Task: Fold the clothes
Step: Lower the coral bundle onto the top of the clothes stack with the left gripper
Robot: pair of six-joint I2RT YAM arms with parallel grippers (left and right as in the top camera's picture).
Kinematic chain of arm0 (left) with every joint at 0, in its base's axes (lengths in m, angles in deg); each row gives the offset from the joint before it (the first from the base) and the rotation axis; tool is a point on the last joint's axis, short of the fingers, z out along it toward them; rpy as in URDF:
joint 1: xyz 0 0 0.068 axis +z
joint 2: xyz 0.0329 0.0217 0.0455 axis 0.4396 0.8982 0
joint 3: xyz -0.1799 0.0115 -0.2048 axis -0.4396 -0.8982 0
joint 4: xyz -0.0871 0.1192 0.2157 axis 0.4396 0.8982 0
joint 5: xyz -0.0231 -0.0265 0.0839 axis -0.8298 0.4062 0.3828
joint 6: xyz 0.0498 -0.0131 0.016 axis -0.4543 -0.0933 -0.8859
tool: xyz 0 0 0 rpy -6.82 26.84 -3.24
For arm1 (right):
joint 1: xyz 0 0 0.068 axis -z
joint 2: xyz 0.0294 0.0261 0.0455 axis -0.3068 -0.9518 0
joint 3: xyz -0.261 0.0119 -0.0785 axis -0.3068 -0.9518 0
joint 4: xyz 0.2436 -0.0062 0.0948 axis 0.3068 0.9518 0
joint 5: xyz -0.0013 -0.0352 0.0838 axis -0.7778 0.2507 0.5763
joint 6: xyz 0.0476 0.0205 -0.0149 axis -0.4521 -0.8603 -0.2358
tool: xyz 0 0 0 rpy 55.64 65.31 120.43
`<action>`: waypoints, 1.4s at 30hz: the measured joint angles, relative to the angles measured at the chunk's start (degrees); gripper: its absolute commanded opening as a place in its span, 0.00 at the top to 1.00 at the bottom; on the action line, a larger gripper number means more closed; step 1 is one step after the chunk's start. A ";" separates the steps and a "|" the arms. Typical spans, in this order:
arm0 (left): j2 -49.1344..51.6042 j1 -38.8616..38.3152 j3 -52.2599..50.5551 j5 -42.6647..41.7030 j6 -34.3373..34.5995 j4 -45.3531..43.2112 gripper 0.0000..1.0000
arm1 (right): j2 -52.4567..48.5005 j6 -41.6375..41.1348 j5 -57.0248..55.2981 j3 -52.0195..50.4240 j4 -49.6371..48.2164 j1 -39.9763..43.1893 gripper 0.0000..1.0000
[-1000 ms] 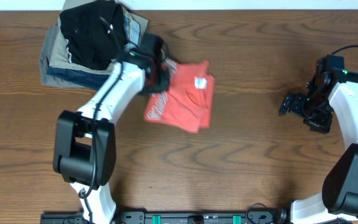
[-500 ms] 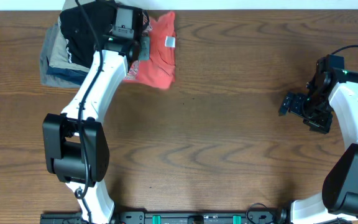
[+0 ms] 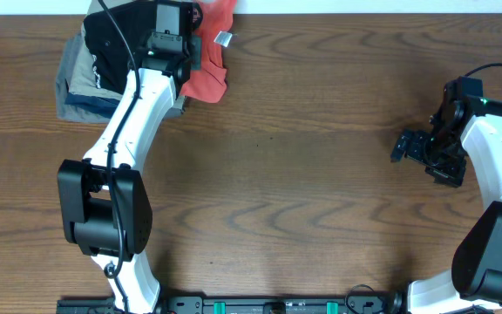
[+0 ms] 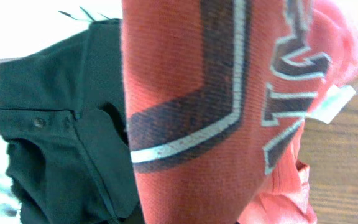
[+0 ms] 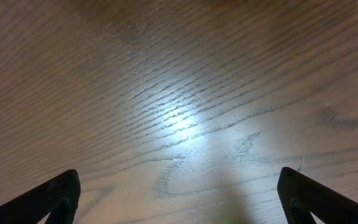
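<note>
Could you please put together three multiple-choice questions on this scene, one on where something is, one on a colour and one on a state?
1. Where is the coral-red T-shirt?
A. mid-table
B. at the far left, by the stack of folded garments
C. at the near edge

2. What colour is the lettering on the T-shirt?
A. dark, pale-outlined
B. yellow
C. green

3. How is the right gripper?
A. shut on cloth
B. shut on nothing
C. open over bare table

Answers:
1 B, the overhead view shows it at the left gripper next to the stack.
2 A, the left wrist view shows it close up.
3 C, its fingers stand wide apart with only wood between.
</note>
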 measured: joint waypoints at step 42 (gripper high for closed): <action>8.81 10.69 0.94 6.75 12.15 -17.99 0.89 | 0.00 0.00 0.00 0.00 0.00 0.00 0.01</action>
